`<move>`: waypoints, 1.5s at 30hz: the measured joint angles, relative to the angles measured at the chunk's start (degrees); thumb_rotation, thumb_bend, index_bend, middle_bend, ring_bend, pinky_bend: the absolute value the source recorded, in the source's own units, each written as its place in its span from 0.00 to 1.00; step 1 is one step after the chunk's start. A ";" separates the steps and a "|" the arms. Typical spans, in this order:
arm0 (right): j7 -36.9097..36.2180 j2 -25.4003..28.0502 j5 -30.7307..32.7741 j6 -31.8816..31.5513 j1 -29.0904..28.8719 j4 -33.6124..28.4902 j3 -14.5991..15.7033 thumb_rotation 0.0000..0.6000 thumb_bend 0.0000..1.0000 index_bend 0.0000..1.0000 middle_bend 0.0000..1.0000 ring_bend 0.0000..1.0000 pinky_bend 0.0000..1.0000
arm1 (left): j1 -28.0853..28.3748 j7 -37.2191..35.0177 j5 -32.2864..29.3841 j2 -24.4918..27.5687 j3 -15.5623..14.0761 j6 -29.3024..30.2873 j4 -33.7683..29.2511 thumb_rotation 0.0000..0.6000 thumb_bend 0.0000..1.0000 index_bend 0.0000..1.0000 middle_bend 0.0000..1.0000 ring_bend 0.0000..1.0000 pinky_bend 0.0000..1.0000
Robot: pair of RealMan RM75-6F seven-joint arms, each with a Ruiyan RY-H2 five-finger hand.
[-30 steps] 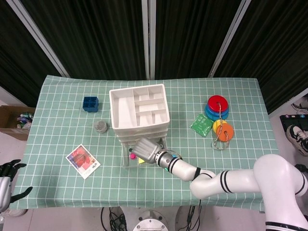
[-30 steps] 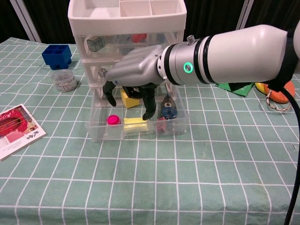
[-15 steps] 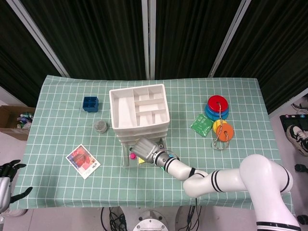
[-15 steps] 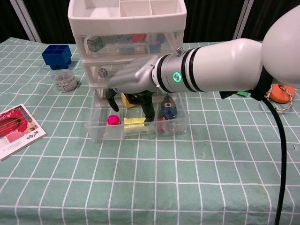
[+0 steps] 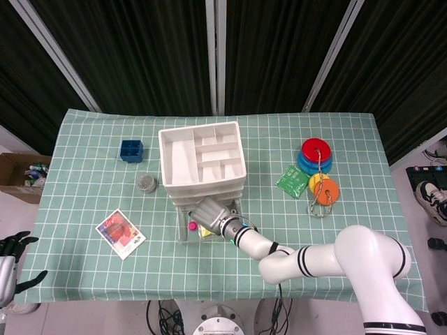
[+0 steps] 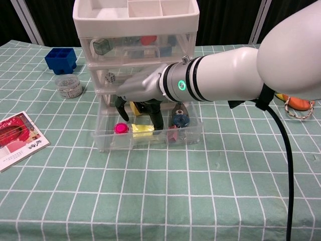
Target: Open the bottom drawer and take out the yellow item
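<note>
The white drawer unit [image 6: 135, 20] stands mid-table with its clear bottom drawer [image 6: 190, 136] pulled out. In the drawer lie a flat yellow item [image 6: 142, 129], a yellow block [image 6: 134, 107] behind it, a pink piece [image 6: 120, 128] and a dark blue object [image 6: 179, 119]. My right hand [image 6: 143, 90] reaches down into the drawer, its fingers [image 6: 158, 123] apart on either side of the flat yellow item; a firm hold is not visible. From the head view this hand [image 5: 211, 212] covers most of the drawer. My left hand [image 5: 14, 269] hangs off the table's left corner, fingers spread, holding nothing.
Left of the unit are a blue box [image 6: 60, 58], a small clear jar [image 6: 68, 85] and a red card [image 6: 17, 140]. To the right sit stacked coloured rings [image 5: 318, 167] and a green packet [image 5: 293, 181]. My right forearm [image 6: 235, 75] spans the right side.
My right hand has sunk lower into the bottom drawer and drawn closer to the unit, its fingers now down around the flat yellow item. The left hand has not moved.
</note>
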State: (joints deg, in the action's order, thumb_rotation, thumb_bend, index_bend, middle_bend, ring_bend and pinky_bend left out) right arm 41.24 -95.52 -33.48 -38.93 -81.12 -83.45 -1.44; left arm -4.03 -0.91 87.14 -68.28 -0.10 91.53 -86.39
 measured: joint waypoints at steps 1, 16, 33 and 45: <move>-0.01 -0.29 -0.10 -0.25 -0.04 0.43 0.02 1.00 0.00 0.33 0.85 0.88 1.00 | 0.10 0.00 -0.01 -0.02 0.05 -0.12 0.03 1.00 0.05 0.30 0.21 0.19 0.21; -1.80 -0.47 -1.54 -1.70 0.17 -0.30 -0.85 1.00 0.00 0.33 0.86 0.88 1.00 | 0.24 -0.07 0.28 0.01 0.09 -0.13 0.03 1.00 0.05 0.30 0.21 0.19 0.21; -1.66 -4.36 -6.71 -4.10 1.37 4.61 -0.94 1.00 0.34 0.34 0.86 0.88 1.00 | 0.43 -0.31 0.36 0.06 0.10 -0.39 -0.12 1.00 0.05 0.30 0.21 0.19 0.21; -0.46 -2.79 -4.29 -3.91 1.71 1.55 -1.32 1.00 0.09 0.31 0.86 0.88 1.00 | 0.37 -0.56 0.58 0.18 -0.04 -0.28 -0.34 1.00 0.05 0.30 0.21 0.19 0.21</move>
State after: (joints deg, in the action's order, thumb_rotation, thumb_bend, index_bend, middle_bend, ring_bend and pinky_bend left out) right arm 40.78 -98.30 -37.77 -42.84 -79.41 -81.90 -2.76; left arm -3.66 -1.48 87.72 -68.10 -0.14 91.26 -86.73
